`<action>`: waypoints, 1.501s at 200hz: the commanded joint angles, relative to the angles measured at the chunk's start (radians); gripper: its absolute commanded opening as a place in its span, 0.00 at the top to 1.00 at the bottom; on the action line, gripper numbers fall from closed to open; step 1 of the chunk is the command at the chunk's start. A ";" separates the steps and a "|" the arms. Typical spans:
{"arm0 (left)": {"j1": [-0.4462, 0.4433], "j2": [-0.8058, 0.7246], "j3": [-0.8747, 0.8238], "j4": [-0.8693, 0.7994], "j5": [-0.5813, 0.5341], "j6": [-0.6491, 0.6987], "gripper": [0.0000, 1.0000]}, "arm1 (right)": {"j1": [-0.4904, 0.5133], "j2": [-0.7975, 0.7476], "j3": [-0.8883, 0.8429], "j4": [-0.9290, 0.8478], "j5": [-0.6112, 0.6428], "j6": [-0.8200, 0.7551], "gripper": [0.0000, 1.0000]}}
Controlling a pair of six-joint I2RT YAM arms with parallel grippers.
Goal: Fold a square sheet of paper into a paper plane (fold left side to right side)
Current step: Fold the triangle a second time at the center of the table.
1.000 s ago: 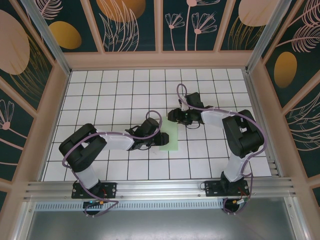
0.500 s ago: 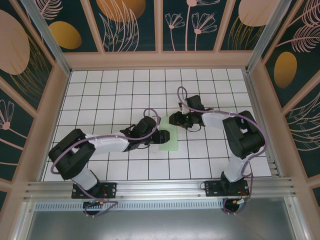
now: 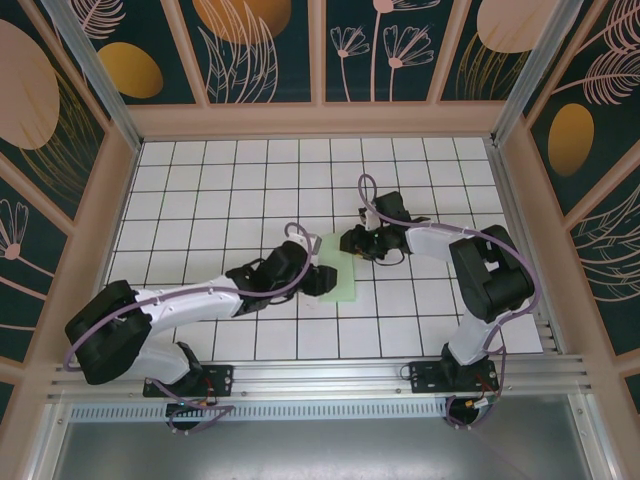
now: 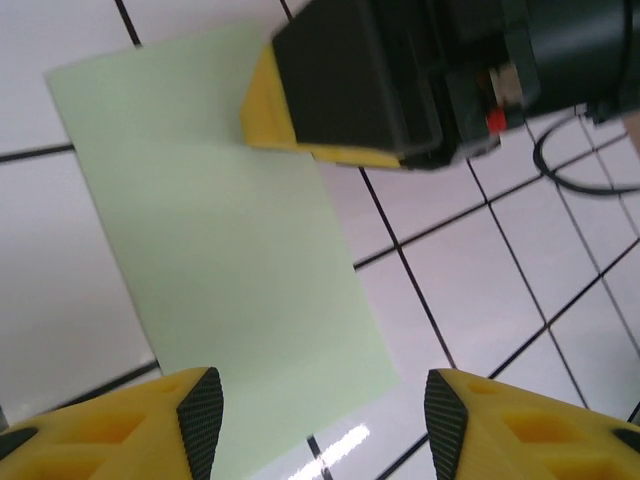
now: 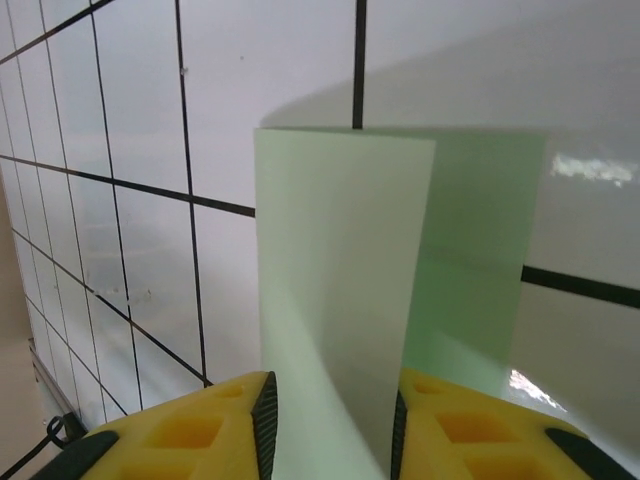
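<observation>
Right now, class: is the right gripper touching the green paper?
Touching. In the right wrist view, the right gripper has its yellow fingers part open around a raised flap of the green paper, closing on it.

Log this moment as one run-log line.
paper: folded, on table | right gripper: closing on paper edge | left gripper: open, hovering over paper

One thin pale mint-green paper sheet [image 3: 338,266] lies on the white gridded table [image 3: 200,190]. Two black-and-white robot arms reach to it, each with one yellow-fingered gripper: left [image 4: 318,420], right [image 5: 328,425].
</observation>
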 commanded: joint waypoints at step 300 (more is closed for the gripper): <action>-0.301 0.532 0.607 -0.613 -0.507 -0.041 0.67 | 0.004 0.017 0.084 -0.122 -0.030 0.026 0.79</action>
